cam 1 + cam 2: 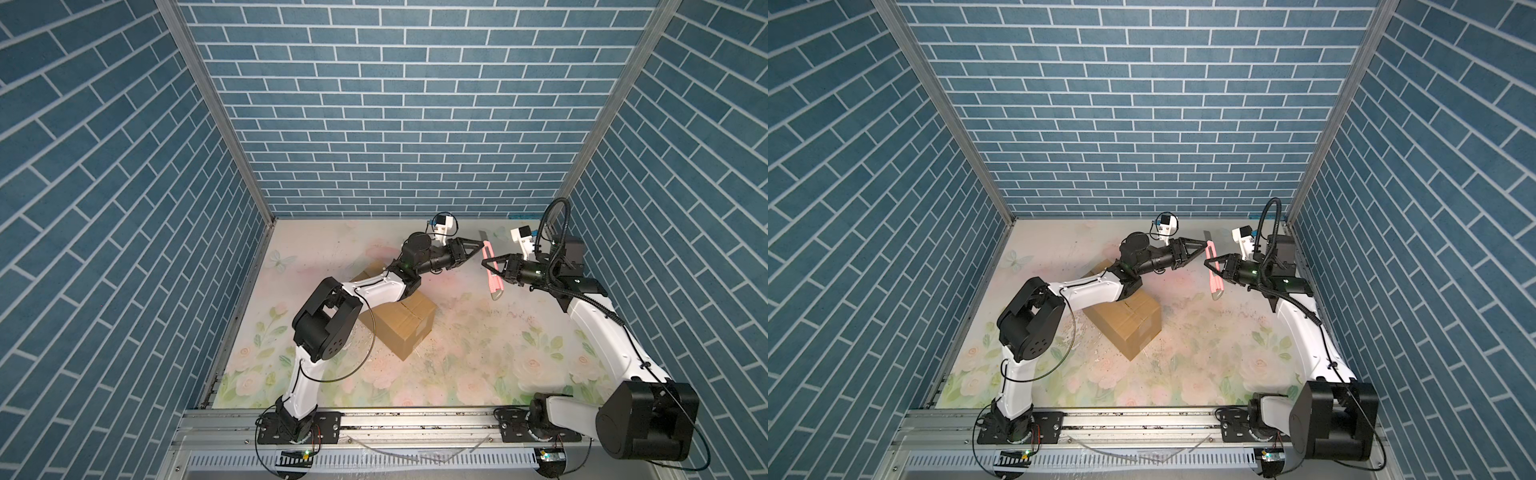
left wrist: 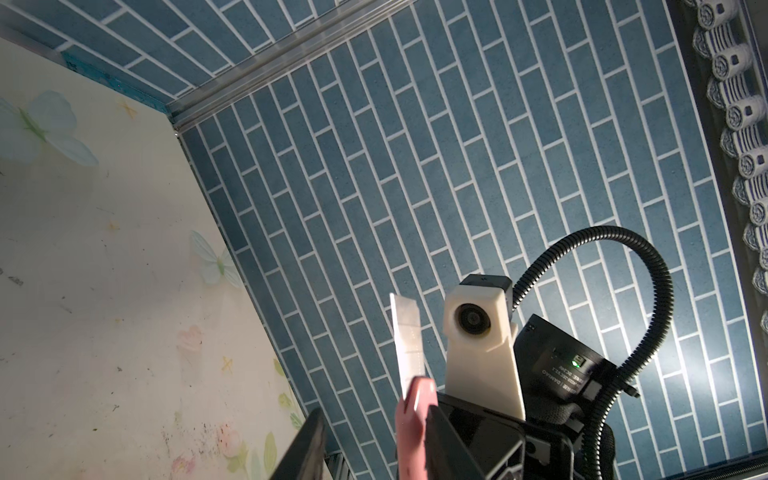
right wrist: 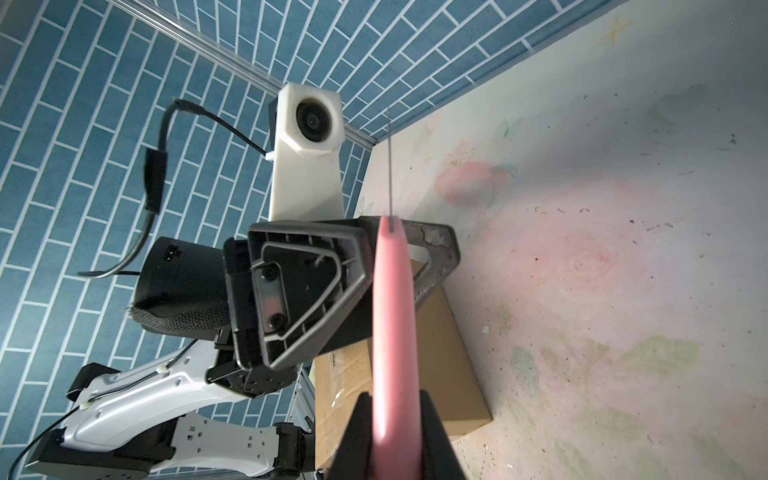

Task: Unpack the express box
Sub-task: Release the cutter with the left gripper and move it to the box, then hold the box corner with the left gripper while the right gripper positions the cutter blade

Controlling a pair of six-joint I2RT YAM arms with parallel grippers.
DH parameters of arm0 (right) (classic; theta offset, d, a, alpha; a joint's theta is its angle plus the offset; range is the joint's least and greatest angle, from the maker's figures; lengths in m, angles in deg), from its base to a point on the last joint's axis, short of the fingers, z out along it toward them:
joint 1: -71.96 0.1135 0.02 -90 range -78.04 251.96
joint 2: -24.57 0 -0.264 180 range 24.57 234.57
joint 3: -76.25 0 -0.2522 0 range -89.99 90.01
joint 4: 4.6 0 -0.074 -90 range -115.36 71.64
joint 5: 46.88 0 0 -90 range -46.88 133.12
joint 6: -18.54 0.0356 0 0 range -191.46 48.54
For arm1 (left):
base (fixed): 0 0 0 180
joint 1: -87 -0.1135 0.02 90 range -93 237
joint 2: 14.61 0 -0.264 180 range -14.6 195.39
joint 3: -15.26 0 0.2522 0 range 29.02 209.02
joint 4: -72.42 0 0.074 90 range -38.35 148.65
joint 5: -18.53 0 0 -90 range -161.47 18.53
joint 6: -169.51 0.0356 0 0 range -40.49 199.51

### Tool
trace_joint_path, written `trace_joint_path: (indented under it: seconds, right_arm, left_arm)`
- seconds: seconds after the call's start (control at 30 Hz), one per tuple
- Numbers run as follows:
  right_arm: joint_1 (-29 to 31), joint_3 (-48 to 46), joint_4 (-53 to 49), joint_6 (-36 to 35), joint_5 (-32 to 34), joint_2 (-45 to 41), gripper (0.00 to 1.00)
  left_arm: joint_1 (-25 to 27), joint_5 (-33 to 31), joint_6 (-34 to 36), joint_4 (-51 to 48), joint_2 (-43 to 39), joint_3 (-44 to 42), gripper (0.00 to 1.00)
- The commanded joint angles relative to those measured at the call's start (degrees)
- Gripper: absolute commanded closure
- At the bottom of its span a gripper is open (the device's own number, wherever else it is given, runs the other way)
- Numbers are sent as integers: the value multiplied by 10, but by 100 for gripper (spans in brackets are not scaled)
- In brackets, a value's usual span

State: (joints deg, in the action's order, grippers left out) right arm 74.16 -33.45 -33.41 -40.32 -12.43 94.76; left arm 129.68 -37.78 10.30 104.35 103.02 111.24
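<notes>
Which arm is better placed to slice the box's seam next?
Likely right. The right tool grips the pink knife, blade out; the left tool stands open around its blade end, not clamping. The express box lies closed.

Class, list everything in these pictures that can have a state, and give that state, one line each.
box: closed, flaps down, lying on the table.
knife: blade out, held in the air.
right gripper: shut on the knife's handle.
left gripper: open, fingers either side of the knife's blade end.
</notes>
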Motion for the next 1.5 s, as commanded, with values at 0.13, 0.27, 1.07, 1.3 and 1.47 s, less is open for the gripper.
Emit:
trace_joint_path:
  seconds: [0.13,0.27,1.07,1.3,1.47]
  right_arm:
    - [1,14,-36,6,41,-37,100]
    - [1,11,-79,9,81,-75,100]
    - [305,-33,-222,166,625,-130,100]
    - [403,-27,-189,255,705,-21,100]
    - [445,-10,-168,297,728,37,100]
  left_arm:
    - [-16,3,56,-58,-84,-31,57]
    - [-30,8,140,-189,-145,-36,53]
    - [-234,-163,514,-811,-424,-75,6]
    - [-244,-189,533,-803,-420,-118,6]
    - [-245,-219,550,-789,-420,-132,4]
